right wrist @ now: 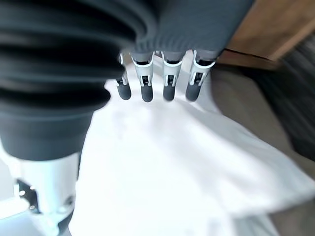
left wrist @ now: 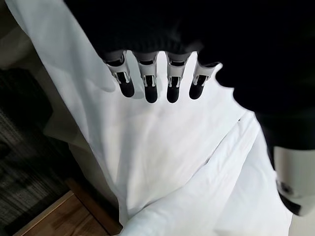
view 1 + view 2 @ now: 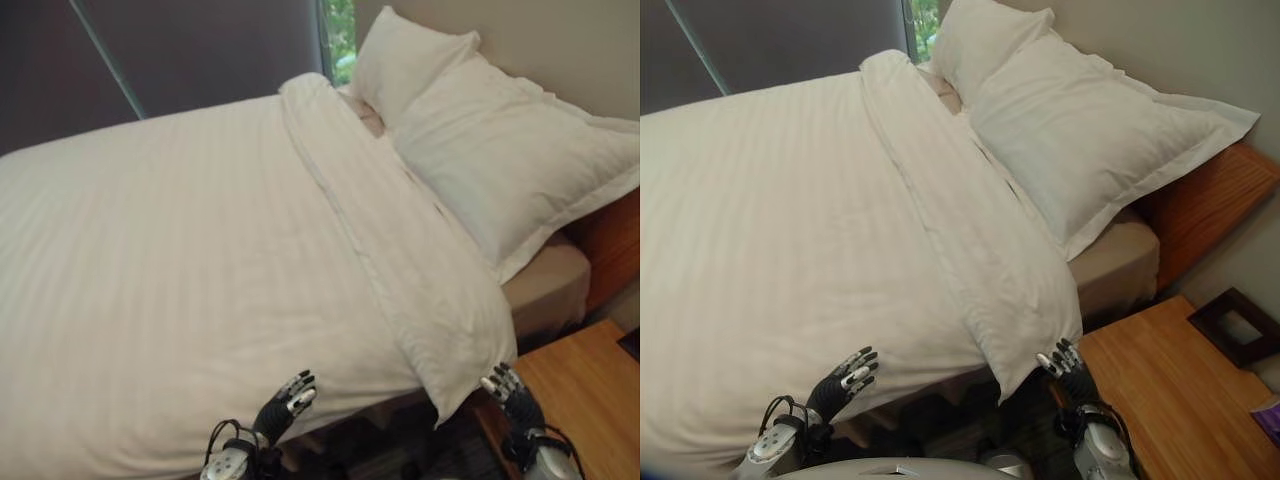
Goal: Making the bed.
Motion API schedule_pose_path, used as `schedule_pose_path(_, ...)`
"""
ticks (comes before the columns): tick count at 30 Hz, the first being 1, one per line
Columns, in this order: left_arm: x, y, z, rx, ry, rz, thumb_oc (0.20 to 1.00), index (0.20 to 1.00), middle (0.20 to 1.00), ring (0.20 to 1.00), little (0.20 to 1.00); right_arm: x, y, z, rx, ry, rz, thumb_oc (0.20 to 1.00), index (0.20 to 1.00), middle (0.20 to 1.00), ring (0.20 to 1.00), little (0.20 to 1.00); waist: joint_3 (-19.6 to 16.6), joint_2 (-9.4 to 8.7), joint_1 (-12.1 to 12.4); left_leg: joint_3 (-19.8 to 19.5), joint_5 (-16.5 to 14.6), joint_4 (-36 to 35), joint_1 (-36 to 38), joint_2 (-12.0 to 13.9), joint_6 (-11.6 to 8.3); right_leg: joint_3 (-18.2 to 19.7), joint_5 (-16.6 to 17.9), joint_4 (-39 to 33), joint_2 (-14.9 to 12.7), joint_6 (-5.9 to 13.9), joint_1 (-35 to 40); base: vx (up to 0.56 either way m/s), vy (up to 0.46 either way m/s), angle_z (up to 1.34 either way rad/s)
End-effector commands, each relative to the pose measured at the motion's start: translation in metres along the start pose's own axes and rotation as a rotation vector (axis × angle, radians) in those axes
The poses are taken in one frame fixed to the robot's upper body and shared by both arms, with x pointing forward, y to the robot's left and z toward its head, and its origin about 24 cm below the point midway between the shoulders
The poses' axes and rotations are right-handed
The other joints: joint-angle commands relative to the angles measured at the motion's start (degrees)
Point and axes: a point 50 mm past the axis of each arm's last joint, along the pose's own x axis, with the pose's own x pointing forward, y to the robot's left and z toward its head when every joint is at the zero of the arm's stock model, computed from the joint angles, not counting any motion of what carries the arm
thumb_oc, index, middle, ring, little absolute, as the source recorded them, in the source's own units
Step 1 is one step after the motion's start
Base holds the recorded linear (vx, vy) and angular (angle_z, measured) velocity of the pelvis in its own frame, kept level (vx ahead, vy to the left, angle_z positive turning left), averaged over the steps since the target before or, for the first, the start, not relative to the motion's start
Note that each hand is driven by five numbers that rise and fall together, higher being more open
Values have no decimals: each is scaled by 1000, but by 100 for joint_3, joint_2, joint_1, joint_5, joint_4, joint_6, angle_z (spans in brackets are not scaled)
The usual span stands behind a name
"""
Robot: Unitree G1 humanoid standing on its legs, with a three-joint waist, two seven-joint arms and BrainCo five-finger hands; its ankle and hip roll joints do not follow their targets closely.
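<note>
A white striped duvet point(image 3: 170, 260) covers the bed, its top edge folded back in a long band point(image 3: 370, 230) running toward the near corner, which hangs over the mattress side. Two white pillows point(image 3: 500, 150) lie at the head. My left hand point(image 3: 287, 398) hovers open at the duvet's near edge, fingers point(image 2: 150, 86) straight above the cloth. My right hand point(image 3: 508, 388) is open just beside the hanging corner point(image 3: 455, 385) of the fold, fingers point(image 1: 169, 83) straight, holding nothing.
A wooden bedside table point(image 3: 1170, 390) stands at the right, with a dark frame point(image 3: 1235, 325) on it. A wooden headboard point(image 3: 1210, 205) is behind the pillows. The beige fitted sheet point(image 3: 550, 285) shows under the pillows. A dark curtain point(image 3: 150, 50) hangs past the bed's far side.
</note>
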Motion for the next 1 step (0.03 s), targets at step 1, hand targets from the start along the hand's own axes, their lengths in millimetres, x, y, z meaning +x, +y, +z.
schedule_pose_path(1, 0, 10, 20, 74, -90, 8, 1000, 1000, 1000, 1000, 1000, 11, 8, 34, -70, -142, 75, 1000, 1000, 1000, 1000, 1000, 126, -254, 50, 72, -235, 68, 340, -56, 12, -185, 273, 238, -178, 353, -404, -13, 14, 6)
